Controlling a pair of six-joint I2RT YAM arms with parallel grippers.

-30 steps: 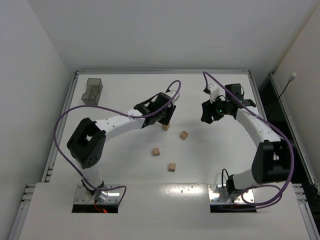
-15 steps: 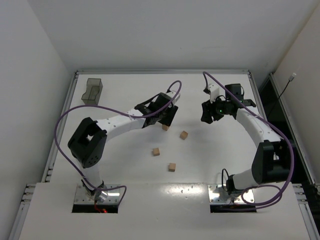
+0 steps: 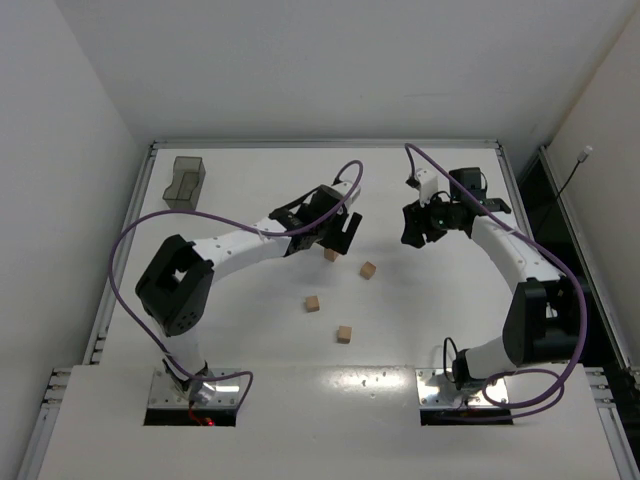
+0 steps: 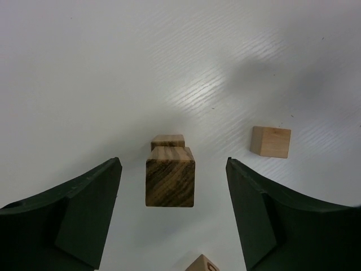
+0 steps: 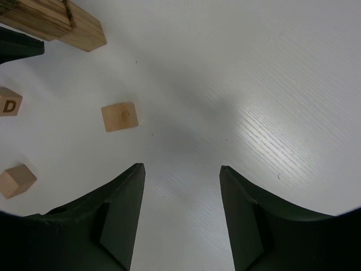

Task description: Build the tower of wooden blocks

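The bench (image 3: 430, 300) carries everything. My left hand (image 4: 172, 164) has just let go. A second ago its fingers were closed on the top cube, and now they stand wide, with clear bench showing on both sides of it. My right hand (image 5: 180, 169) hangs at 3 o'clock of the stack, jaws apart with nothing between them, same as a second ago. The bin (image 3: 187, 181) sits far off in the 10 o'clock corner.

The tower (image 3: 330, 254) stands mid-bench, right under my left hand. From the wrist I see the top cube upright, and a second cube's edge shows just past it, so the fit may be slightly off. Since it stands without my grip, I judge this placement done.

One block (image 3: 368, 269) lies loose at the tower's 4 o'clock, a second block (image 3: 313, 303) at 7 and a third block (image 3: 344, 334) at 6, further off. Those are left to stack.
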